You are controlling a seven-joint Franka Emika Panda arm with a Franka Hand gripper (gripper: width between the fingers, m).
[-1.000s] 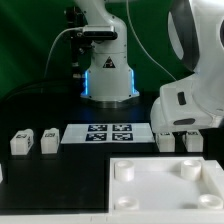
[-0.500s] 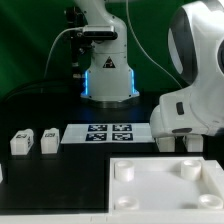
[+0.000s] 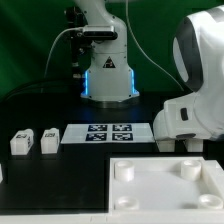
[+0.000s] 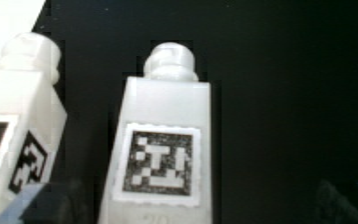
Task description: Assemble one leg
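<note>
Leg (image 4: 165, 130) lies flat on the table (image 3: 40, 190), tag up, centred under the wrist camera, seemingly lined up for grasping; the tool is open. A second leg (image 4: 16, 110) lies just beside. Two more legs (image 3: 20, 143) sit at the exterior view's left; one marker board (image 3: 105, 133), one panel (image 3: 150, 190).
</note>
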